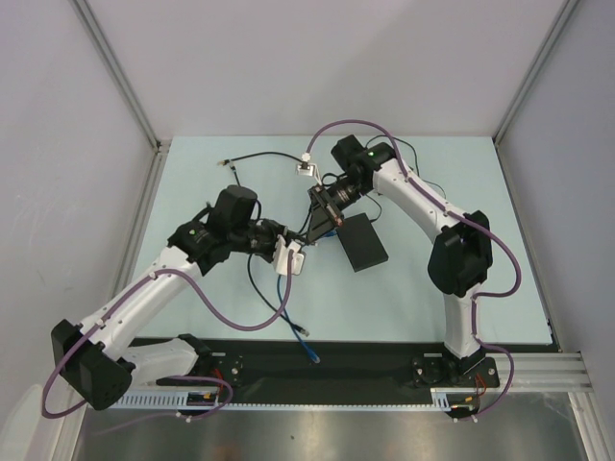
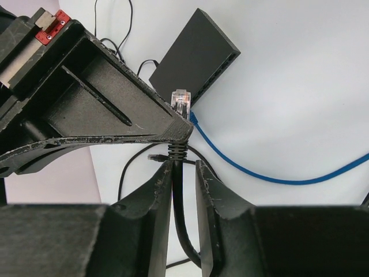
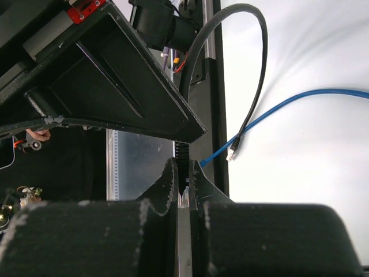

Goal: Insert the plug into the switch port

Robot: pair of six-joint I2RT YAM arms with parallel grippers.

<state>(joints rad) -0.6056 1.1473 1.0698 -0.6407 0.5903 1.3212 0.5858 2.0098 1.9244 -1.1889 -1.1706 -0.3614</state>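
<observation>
Pinching the black cable (image 2: 179, 190) behind its clear plug (image 2: 181, 103) in the right gripper (narrow jaws); risking slip or tilt short of the switch (image 2: 193, 57).

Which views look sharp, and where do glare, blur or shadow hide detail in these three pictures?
Top external: evenly lit, sharp, soft shadows under the arms, the switch clear. Left wrist: the clear plug sharp, the near fingers dark. Right wrist: the table washed out by bright light, fingers dark and a little soft, the blue cable crisp.
</observation>
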